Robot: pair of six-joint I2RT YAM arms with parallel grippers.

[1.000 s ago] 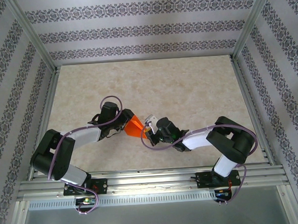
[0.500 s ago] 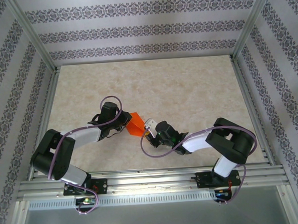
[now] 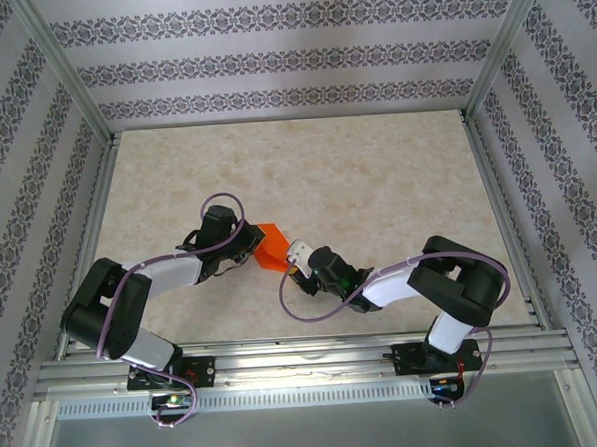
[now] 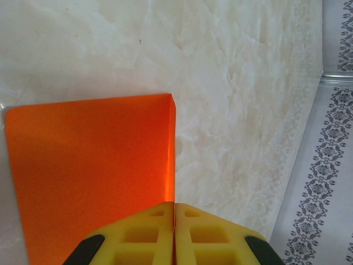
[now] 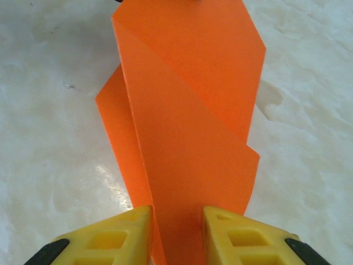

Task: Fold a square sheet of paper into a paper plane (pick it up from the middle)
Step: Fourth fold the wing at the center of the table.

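The square sheet of paper (image 3: 270,247) is bright orange and folded into overlapping layers, lying between the two grippers at the table's middle. My left gripper (image 3: 253,244) holds its left side. In the left wrist view the yellow fingers (image 4: 149,234) are pressed together on the paper's (image 4: 88,182) folded edge. My right gripper (image 3: 294,257) is at the sheet's right end. In the right wrist view its fingers (image 5: 124,234) stand apart, with the layered paper (image 5: 187,121) running between them over the tabletop.
The pale marbled tabletop (image 3: 376,179) stretches behind and beside the arms. Aluminium frame rails (image 3: 498,203) and patterned walls (image 3: 270,60) close it in on three sides. The wall's foot (image 4: 336,77) shows at the right of the left wrist view.
My left gripper has closed onto the paper's edge. My right gripper has let its jaws open and shifted slightly left. The paper has turned a little towards the left gripper.
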